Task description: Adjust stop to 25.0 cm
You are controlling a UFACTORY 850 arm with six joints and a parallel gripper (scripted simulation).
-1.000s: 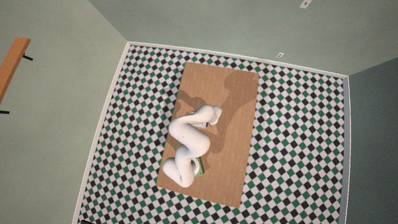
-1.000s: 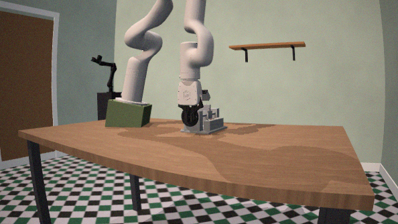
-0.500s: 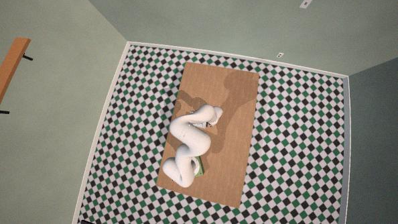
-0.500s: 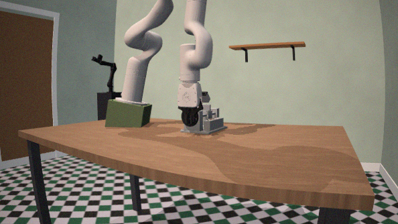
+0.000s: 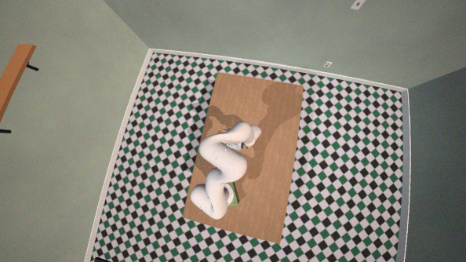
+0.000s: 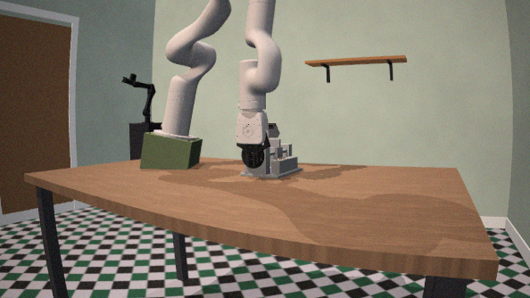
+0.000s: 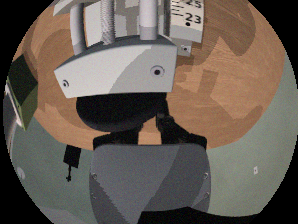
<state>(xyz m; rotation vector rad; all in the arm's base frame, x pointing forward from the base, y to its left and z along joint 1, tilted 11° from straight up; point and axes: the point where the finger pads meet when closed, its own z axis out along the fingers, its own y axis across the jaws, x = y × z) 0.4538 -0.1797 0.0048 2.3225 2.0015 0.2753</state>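
A small grey stop fixture stands on the wooden table, with a black handwheel on its near end. In the wrist view I see its grey end plate, the screw and rails behind it, and a white scale at the right showing 23 and higher marks. My gripper points down at the handwheel and is shut on it. The fingers hide part of the wheel. From above, my arm covers the fixture.
My arm's green base block stands at the table's back left. A wall shelf hangs behind. A dark stand with a black arm is behind the table at the left.
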